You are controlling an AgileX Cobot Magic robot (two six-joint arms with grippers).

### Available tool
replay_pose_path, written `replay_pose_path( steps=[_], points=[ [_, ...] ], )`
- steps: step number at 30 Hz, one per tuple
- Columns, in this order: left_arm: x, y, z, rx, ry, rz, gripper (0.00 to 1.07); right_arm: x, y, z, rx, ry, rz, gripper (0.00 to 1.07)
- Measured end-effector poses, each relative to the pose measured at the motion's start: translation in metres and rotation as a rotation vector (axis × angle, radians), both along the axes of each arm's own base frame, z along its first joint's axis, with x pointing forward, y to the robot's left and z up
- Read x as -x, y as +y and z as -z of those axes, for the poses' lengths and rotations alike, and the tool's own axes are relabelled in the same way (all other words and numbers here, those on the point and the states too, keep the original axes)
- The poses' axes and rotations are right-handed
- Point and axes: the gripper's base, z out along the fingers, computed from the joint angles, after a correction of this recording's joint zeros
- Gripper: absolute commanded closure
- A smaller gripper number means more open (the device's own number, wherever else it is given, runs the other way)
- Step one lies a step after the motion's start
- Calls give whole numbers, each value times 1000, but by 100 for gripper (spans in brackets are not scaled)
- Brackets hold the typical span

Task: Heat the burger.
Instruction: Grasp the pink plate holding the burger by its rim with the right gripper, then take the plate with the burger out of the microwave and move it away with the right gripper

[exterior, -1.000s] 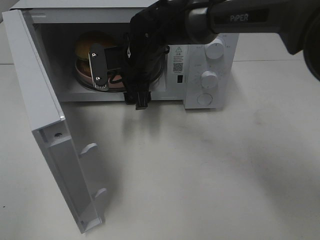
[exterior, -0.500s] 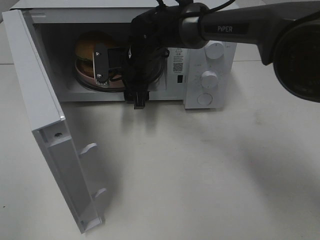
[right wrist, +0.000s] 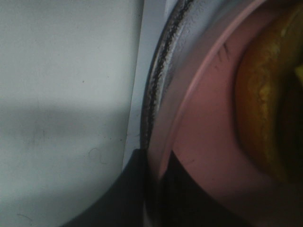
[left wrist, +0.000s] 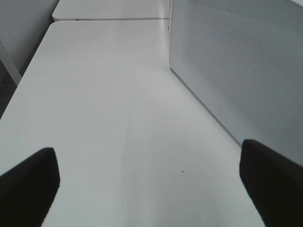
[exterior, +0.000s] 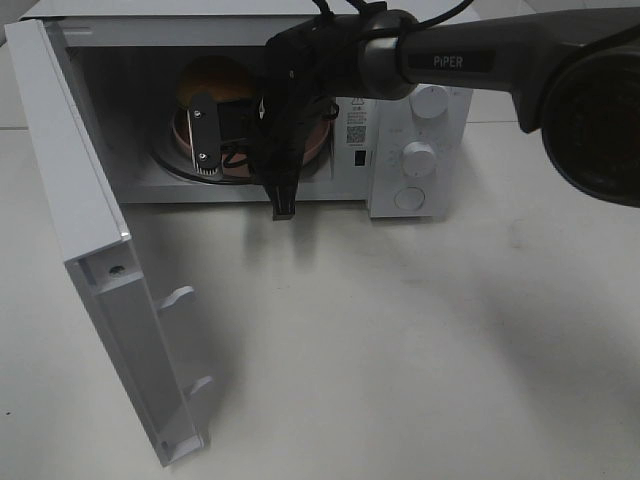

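Looking down from the high camera, you see the microwave [exterior: 420,150] standing at the far edge of the surface [exterior: 420,350], its door [exterior: 90,230] swung open toward the left edge. The burger [exterior: 210,80] sits inside the cavity on a pink plate [exterior: 183,130], which rests on the glass turntable [exterior: 170,165]. Only the shiny golden-brown dome of its bun shows; the layers beneath are hidden. Your right gripper [exterior: 228,150] reaches into the opening in front of the burger. One silver-faced finger [exterior: 205,140] stands upright at the plate's near side, the other is hidden, but the fingers seem to grip the plate's rim.

From the left wrist camera, your left gripper [left wrist: 151,189] has its dark fingers [left wrist: 28,184] spread wide with bare white surface [left wrist: 109,94] between them. The microwave's perforated open door [left wrist: 236,71] stands just beside it.

From the right wrist camera, the burger [right wrist: 265,104] looks blurred and orange-yellow, with a rough lighter edge, lying on the pink plate [right wrist: 203,123]. The turntable's rim [right wrist: 154,94] curves around the plate. A dark finger [right wrist: 137,189] overlaps that rim, though contact with it is unclear, and the fingers seem closed on the plate's edge.
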Motion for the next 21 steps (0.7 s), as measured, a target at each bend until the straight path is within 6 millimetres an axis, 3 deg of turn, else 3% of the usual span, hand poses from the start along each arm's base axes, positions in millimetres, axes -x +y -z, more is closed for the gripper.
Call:
replay_pose_path(
  steps=[11,21],
  points=[
    [0,0,0,0,0,0,9,3,0,-3,30,10,-26,107],
    [0,0,0,0,0,0,9,21,-4,-6,56,1,-94,107]
  ],
)
